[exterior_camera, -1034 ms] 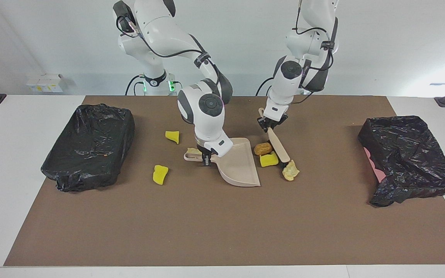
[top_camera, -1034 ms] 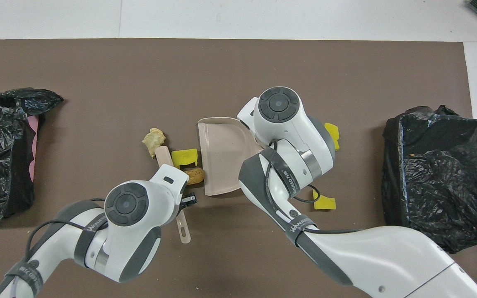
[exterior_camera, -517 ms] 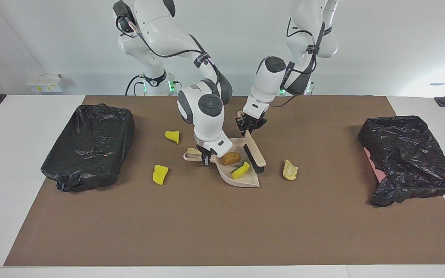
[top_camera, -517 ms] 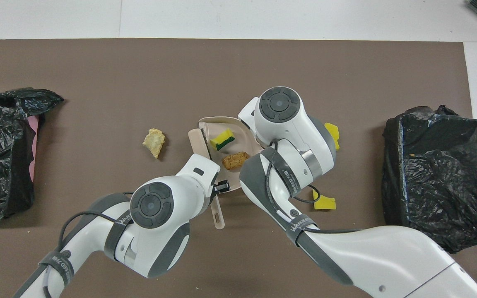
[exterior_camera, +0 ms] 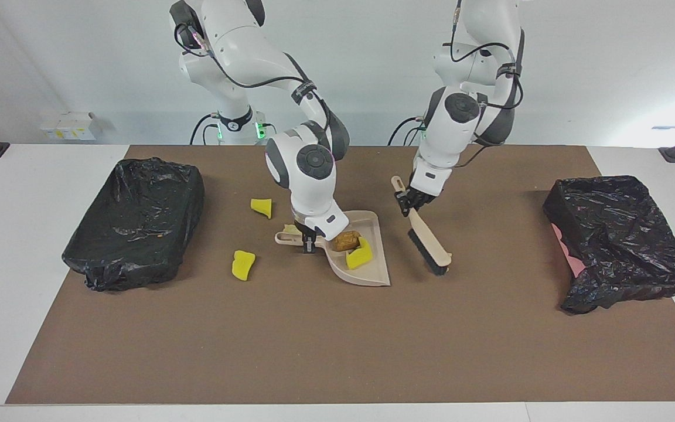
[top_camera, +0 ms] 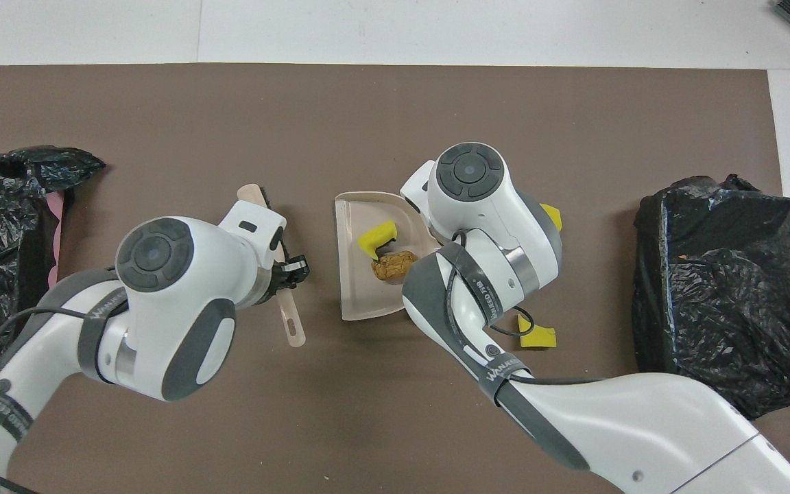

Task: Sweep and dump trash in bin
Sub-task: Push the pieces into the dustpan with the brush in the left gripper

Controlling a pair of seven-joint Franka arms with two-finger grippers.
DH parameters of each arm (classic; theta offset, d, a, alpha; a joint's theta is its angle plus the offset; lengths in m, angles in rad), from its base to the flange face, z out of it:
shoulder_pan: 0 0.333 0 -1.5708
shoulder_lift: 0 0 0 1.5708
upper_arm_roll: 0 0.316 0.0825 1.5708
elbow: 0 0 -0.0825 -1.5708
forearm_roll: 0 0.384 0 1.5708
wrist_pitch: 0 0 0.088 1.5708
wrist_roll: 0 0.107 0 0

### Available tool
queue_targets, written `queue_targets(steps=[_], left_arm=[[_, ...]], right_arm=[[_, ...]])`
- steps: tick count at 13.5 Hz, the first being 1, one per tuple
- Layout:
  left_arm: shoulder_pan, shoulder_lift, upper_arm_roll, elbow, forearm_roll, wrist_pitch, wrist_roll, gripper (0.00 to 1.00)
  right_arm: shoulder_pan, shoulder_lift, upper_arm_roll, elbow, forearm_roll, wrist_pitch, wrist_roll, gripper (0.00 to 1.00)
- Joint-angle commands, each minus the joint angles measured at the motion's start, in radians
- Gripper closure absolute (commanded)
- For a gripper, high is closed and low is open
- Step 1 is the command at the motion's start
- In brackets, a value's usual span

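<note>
My right gripper [exterior_camera: 309, 240] is shut on the handle of the beige dustpan [exterior_camera: 372, 269], which rests on the brown mat [exterior_camera: 337, 340]. A tan bread-like lump [exterior_camera: 346, 240] and a yellow foam piece [exterior_camera: 360, 255] lie in the pan; both also show in the overhead view, lump [top_camera: 389, 266] and foam [top_camera: 376, 234]. My left gripper [exterior_camera: 411, 199] is shut on the handle of a beige brush [exterior_camera: 428, 243], held slanted with its bristles low, beside the pan toward the left arm's end. Two yellow pieces [exterior_camera: 261, 207] [exterior_camera: 242, 265] lie on the mat toward the right arm's end.
A black bag-lined bin [exterior_camera: 138, 223] stands at the right arm's end of the table, and another [exterior_camera: 619, 240] at the left arm's end. A small pale piece [exterior_camera: 290, 228] lies by the dustpan's handle. In the overhead view my arms hide part of the mat.
My left gripper swung the brush out of the dustpan's mouth toward the left arm's end. The pale lump that lay there no longer shows. The lump and foam sit deeper in the pan.
</note>
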Motion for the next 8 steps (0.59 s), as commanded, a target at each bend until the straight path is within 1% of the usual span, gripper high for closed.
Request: queue_targets(steps=[1, 3, 5, 7, 8], left_arm=[[0.117, 0.007, -0.009, 0.027, 0.017, -0.092, 0.194, 1.0], [0.18, 0.004, -0.009, -0.002, 0.017, -0.086, 0.311, 1.0], [0.189, 0.018, -0.01, -0.042, 0.017, -0.041, 0.426, 1.0], [0.174, 0.026, -0.012, -0.068, 0.017, 0.001, 0.441, 1.0], [0.137, 0.029, -0.013, -0.074, 0.017, 0.01, 0.436, 1.0]], right_arm=[[-0.014, -0.03, 0.01, -0.044, -0.016, 0.015, 0.03, 1.0], [-0.014, -0.03, 0.01, -0.044, -0.016, 0.015, 0.028, 1.0], [-0.014, -0.032, 0.009, -0.046, -0.016, 0.015, 0.028, 1.0], [-0.014, -0.032, 0.01, -0.049, -0.016, 0.015, 0.028, 1.0], [-0.014, -0.032, 0.009, -0.049, -0.016, 0.015, 0.03, 1.0]])
